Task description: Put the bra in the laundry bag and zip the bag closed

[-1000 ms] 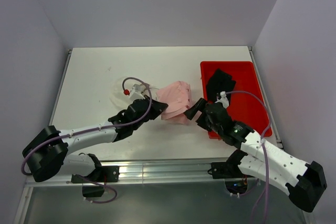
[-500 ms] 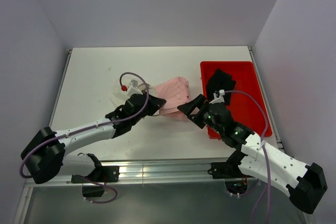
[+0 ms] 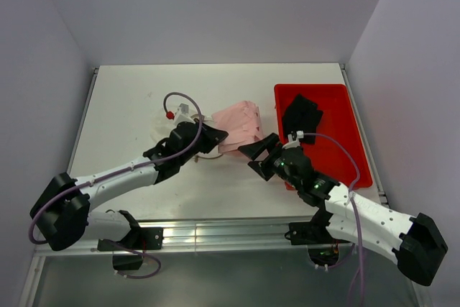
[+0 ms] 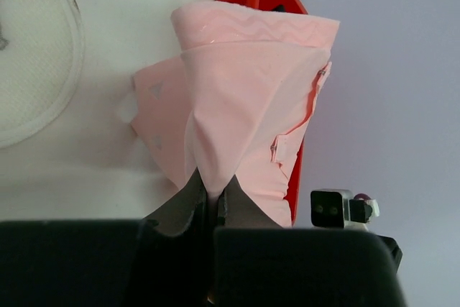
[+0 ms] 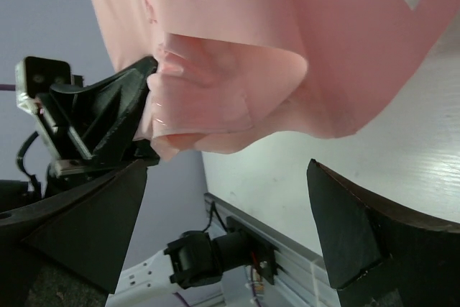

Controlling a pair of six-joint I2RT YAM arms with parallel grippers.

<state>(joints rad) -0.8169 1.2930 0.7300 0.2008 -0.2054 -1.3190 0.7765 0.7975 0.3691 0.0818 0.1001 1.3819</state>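
Leftmost, the white see-through mesh laundry bag (image 4: 29,55) lies flat. Just right of the bag, the left gripper (image 4: 213,193) is clamped on a fold of the pale pink soft fabric bra (image 4: 244,106). Farther right of the bag, the right gripper (image 3: 253,157) gapes wide and empty beside the bra. So the bag sits leftward of the bra, nearest the left gripper.

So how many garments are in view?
2. The pale pink soft fabric bra is pinched in the left jaws; the black fabric garment lies in the red plastic bin. More could lie beneath it.
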